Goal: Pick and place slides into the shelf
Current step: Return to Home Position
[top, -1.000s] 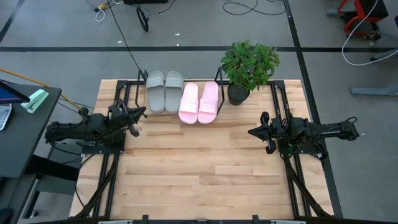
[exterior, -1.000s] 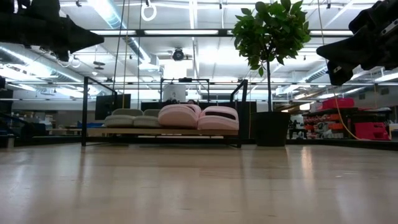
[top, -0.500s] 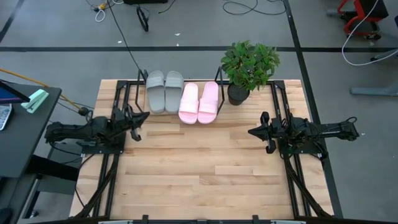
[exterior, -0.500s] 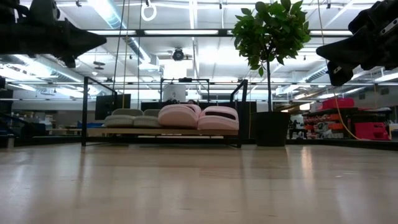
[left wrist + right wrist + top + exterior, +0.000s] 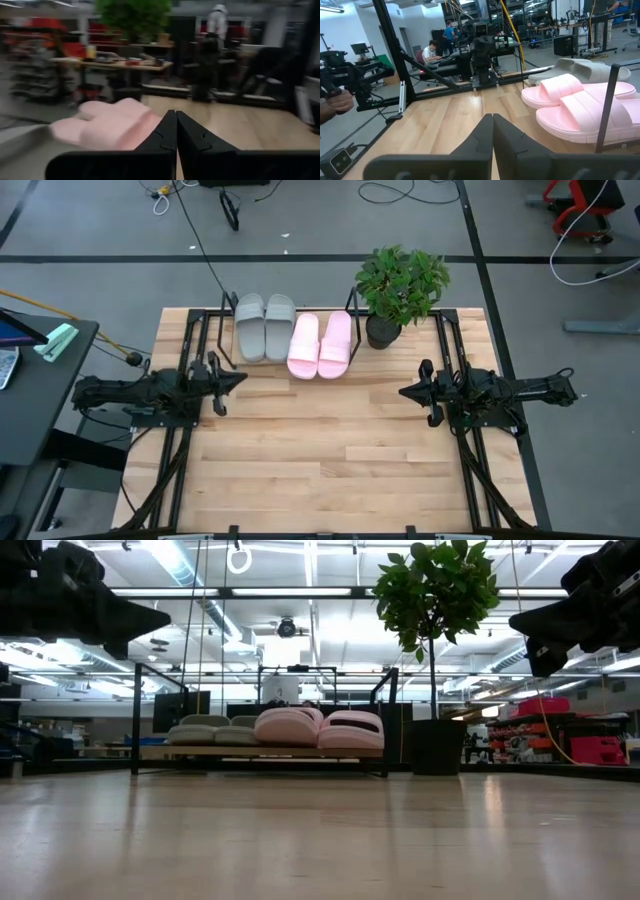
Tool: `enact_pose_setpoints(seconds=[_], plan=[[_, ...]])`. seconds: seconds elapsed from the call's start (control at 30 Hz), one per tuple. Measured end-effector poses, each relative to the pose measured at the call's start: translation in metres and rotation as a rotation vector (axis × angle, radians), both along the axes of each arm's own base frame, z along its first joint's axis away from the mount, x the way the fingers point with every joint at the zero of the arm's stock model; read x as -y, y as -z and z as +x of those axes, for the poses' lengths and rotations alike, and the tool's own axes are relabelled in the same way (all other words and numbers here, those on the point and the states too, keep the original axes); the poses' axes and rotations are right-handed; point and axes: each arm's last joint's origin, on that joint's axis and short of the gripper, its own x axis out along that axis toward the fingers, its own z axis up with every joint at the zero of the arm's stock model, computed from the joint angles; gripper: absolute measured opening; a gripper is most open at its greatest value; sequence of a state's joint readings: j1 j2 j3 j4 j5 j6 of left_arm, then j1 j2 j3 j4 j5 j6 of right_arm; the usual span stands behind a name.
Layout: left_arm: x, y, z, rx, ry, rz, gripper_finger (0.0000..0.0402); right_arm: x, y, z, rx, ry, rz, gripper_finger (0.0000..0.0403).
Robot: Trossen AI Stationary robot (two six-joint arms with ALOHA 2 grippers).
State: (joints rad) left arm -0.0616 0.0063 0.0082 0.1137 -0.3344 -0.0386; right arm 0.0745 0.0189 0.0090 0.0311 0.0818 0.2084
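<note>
Two grey-green slides (image 5: 264, 326) and two pink slides (image 5: 321, 344) lie side by side, soles down, on the shelf (image 5: 230, 310), a low black-framed rack with a wooden board at the table's far edge. The low view shows them in a row (image 5: 318, 728). My left gripper (image 5: 240, 375) hangs shut over the table's left side, near the shelf's front left corner, pointing right. My right gripper (image 5: 404, 391) hangs shut over the right side, pointing left. Neither touches anything. Pink slides show beyond each gripper's fingers (image 5: 107, 127) (image 5: 580, 107).
A potted plant (image 5: 400, 285) stands at the far edge, right of the shelf. The wooden tabletop (image 5: 330, 450) lies bare between and in front of the arms. A black side table (image 5: 30, 380) stands left of the table. People sit beyond the table (image 5: 431, 52).
My left gripper has sunk a little and turned slightly, still about level and pointing toward the table's right. It stays shut. The slides have kept still.
</note>
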Motion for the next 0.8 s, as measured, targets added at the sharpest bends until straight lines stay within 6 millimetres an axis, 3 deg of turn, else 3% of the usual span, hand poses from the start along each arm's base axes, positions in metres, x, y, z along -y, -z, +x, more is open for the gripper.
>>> enact_pose_setpoints(seconds=[0.33, 0.8], plan=[[0.0060, 0.0037, 0.0014, -0.043, 0.205, 0.051, 0.0004, 0.0000, 0.0000, 0.0000, 0.000, 0.000, -0.001, 0.0012], [0.0009, 0.0078, 0.0016, -0.075, 0.153, -0.010, 0.0009, 0.0000, 0.0000, 0.0000, 0.000, -0.001, -0.002, 0.0013]])
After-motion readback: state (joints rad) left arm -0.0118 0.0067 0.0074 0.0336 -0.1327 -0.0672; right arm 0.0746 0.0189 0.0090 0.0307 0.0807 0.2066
